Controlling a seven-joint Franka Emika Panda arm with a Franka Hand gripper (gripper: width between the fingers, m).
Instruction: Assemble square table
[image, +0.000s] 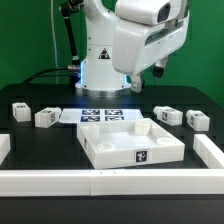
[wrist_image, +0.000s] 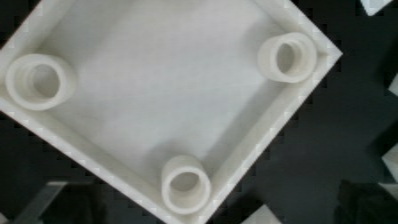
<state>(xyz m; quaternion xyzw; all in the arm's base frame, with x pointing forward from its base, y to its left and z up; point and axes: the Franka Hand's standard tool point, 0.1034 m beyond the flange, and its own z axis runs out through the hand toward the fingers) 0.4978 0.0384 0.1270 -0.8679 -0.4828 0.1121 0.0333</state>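
Note:
The white square table top (image: 130, 141) lies in the middle of the black table, rim up, with a marker tag on its front wall. In the wrist view the top (wrist_image: 160, 105) fills the picture from above, and three round leg sockets show in its corners. Two white tagged legs (image: 20, 111) (image: 45, 117) lie at the exterior view's left. Two more legs (image: 168, 115) (image: 197, 120) lie at its right. My gripper (image: 158, 72) (wrist_image: 199, 208) hangs high above the top, open and empty. Its dark fingers show only dimly at the wrist picture's edge.
The marker board (image: 100, 117) lies flat behind the top, at the foot of the robot base. Long low white border rails (image: 60, 182) run along the front and both sides of the table. A green wall stands behind.

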